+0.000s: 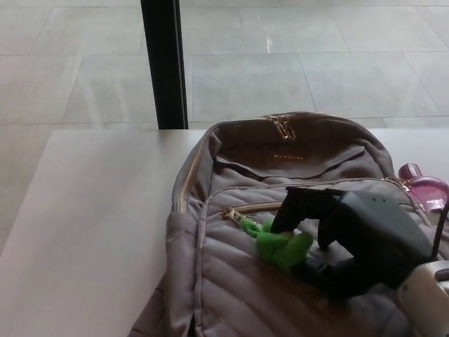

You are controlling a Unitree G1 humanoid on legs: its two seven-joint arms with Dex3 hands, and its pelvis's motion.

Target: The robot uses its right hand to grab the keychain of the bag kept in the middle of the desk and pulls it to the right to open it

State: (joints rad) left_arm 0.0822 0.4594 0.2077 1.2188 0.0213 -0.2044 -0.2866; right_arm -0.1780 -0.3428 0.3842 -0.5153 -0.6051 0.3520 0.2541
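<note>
1. The green keychain [282, 247] is seen at lower centre of the frame, lying on the quilted front panel of the grey bag [231, 281] and clipped to the gold zipper pull [231, 214] at the left end of the front pocket zip.
2. The right hand [344, 239] is placed over the keychain from the lower right; one finger [287, 207] is lowered onto the keychain's upper right edge, and the hand appears partly curled around it. Whether a firm pinch has been made cannot be told, since the contact is hidden under the finger.
3. If only the soft edge is caught, the keychain could be lost from the hand as soon as a pull to the right is begun.
4. The bag lies loose on the white surface [91, 232]. With nothing bracing it, the whole bag could be dragged right instead of the zip being run open.
5. A pink bottle [424, 184] is seen at the right edge, touching or just beside the bag; it could be knocked by the bag or the forearm.
6. The left hand is not in view.
</note>
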